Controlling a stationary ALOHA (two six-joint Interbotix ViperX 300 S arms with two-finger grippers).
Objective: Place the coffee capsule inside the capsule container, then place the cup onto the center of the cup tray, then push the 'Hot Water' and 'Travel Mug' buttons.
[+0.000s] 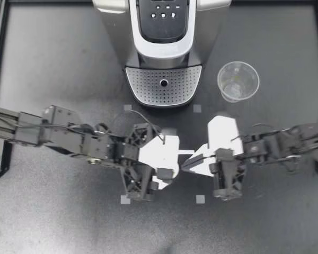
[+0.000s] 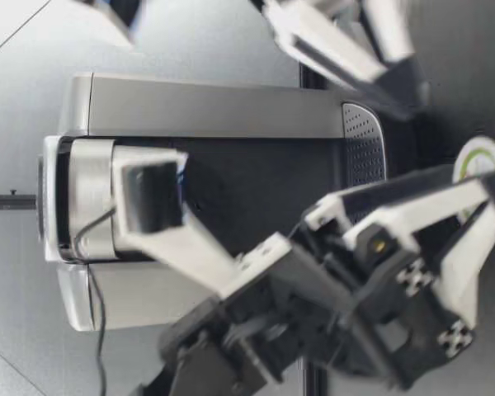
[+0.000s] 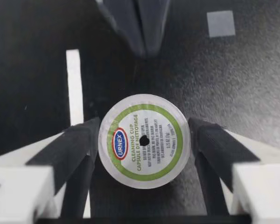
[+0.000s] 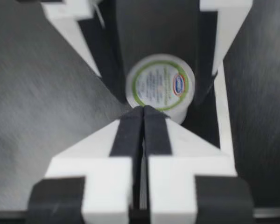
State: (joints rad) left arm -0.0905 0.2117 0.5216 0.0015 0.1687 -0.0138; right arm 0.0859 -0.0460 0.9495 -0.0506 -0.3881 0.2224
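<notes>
As the top view shows it: my left gripper (image 1: 172, 159) reaches in from the left and my right gripper (image 1: 188, 163) from the right. Their tips almost meet at mid-table, on the near side of the coffee machine (image 1: 163, 32). The cup (image 1: 238, 81) stands on the table (image 1: 53, 222) to the right of the cup tray (image 1: 148, 87), not on it. Glare hides the coffee capsule (image 3: 143, 141) in this view.
Low view: the capsule sits low, at or just above the table, between the left gripper's white fingers. The machine stands beyond it, and no open capsule container shows.
Left wrist view: the lid faces the camera, so the capsule's axis stands upright. The dark pads (image 3: 81, 149) meet its rim from either side, a narrow hold on the capsule.
Right wrist view: the right gripper's fingers are pressed together with nothing between them. Their tips lie at the capsule's lower edge in this view, and whether they touch it cannot be told.
Deciding relation: the capsule is in the left gripper and the machine lies straight to the far side of it. The left arm is therefore judged the one to lift it and carry it there.
Arm pose: the left wrist pitches steeply down, the right less so, with the fingers aimed toward each other. The right gripper holds nothing, so it seems free to deal with the container.
</notes>
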